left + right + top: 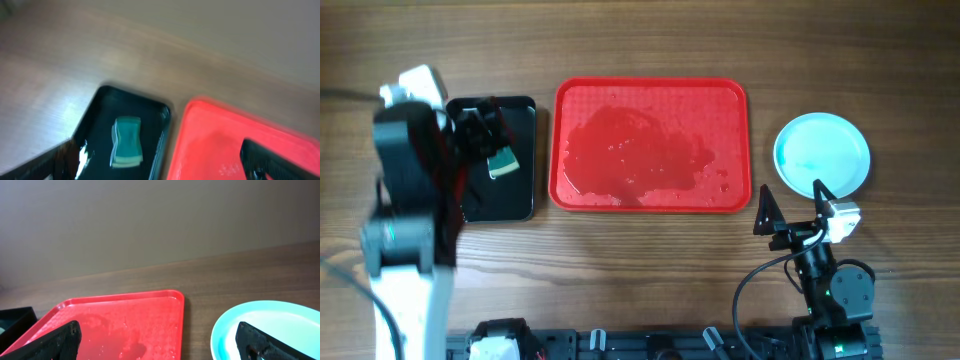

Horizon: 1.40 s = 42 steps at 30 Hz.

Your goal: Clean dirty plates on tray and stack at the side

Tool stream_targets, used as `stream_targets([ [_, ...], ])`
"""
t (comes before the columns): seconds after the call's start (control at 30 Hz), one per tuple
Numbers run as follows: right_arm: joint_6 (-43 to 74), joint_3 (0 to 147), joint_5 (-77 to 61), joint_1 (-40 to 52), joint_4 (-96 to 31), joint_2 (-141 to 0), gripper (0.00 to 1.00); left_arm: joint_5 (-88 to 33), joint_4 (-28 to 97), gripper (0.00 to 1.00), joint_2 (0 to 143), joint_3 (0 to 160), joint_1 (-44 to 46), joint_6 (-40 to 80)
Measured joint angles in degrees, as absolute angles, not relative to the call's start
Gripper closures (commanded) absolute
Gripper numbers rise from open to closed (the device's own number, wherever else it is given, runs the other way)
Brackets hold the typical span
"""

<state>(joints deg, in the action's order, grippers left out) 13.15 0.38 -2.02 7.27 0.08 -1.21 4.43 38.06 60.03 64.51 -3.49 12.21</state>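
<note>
The red tray (650,90) lies mid-table with no plates on it; its floor is wet. It also shows in the left wrist view (210,135) and the right wrist view (125,315). A pale-blue plate (822,152) sits on the table right of the tray, with no smear showing; I cannot tell whether others lie under it. It shows in the right wrist view too (270,322). My right gripper (792,200) (162,347) is open and empty, just in front of the plate. My left gripper (480,125) (165,170) is open, above a teal sponge (503,160) (126,141).
The sponge lies loose in a smaller black tray (515,200) (100,115) left of the red tray. The left arm (410,190) hangs over the black tray's left side. Cables and arm bases run along the table's front edge.
</note>
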Motion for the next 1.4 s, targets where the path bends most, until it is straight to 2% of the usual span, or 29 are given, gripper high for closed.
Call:
stream_targets([
  [0.07, 13.15, 0.36, -2.0, 7.27, 0.14, -1.21, 0.0, 1.74, 26.28, 0.0, 50.54, 52.36, -3.44, 12.36],
  [0.2, 13.13, 0.36, -2.0, 7.27, 0.05, -1.26, 0.0, -1.63, 15.44, 0.0, 33.67, 32.86, -2.74, 12.36],
  [0.47, 13.15, 0.36, -1.85, 7.27, 0.05, -1.28, 0.0, -3.36, 7.84, 0.0, 9.74, 12.19, -0.1, 10.13],
  [0.87, 13.13, 0.36, -1.85, 7.27, 0.05, -1.28, 0.0, -4.62, 7.6, 0.0, 3.7, 6.07, 1.13, 0.64],
  [1.4, 13.13, 0.36, -1.85, 7.27, 0.05, -1.28, 0.0, -4.64, 7.42, 0.0, 0.84, 2.39, 1.13, 0.03],
])
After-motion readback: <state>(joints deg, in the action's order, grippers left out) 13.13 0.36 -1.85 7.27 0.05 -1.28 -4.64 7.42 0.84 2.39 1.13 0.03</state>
